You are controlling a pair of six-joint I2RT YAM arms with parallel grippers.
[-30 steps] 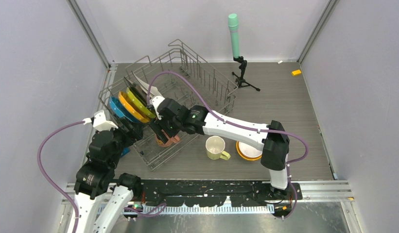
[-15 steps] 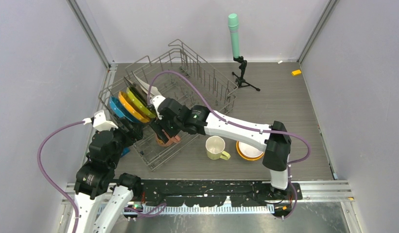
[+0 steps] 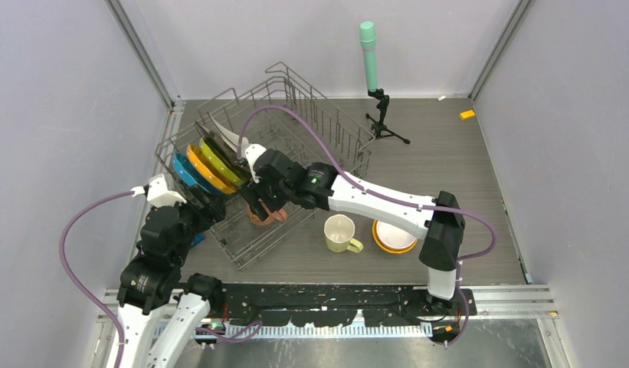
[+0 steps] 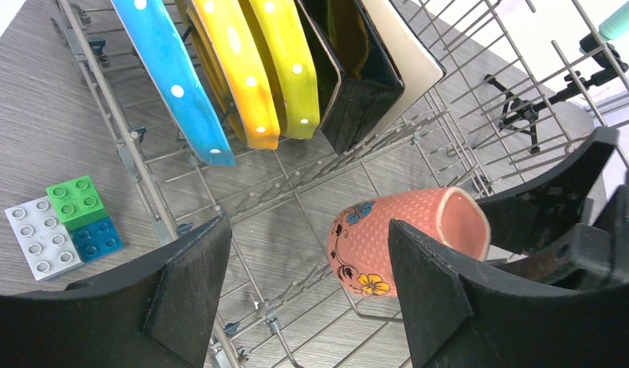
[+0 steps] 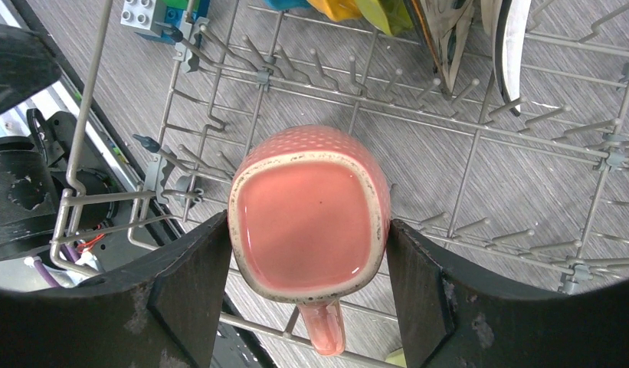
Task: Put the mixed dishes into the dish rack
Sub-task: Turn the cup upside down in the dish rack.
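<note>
My right gripper (image 5: 307, 230) is shut on the pink floral mug (image 5: 307, 207), one finger on each side. It holds the mug on its side low inside the dish rack (image 3: 326, 126), handle toward the rack's near rim. Whether the mug touches the wires I cannot tell. My left gripper (image 4: 307, 238) hangs open over the rack's near-left corner with nothing between its fingers. The mug (image 4: 395, 238) lies just beyond its right finger. Blue (image 3: 185, 172), orange (image 3: 204, 170) and yellow-green (image 3: 221, 162) plates and a white square plate (image 3: 233, 138) stand in the rack's tines.
A pale-yellow mug (image 3: 340, 232) and an orange bowl holding a white bowl (image 3: 393, 236) sit on the table right of the rack. Toy bricks (image 4: 62, 224) lie left of the rack. The green-topped cylinder on its tripod (image 3: 368, 54) stands at the back.
My right gripper has barely moved the pink mug in the rack. The left arm has not moved.
</note>
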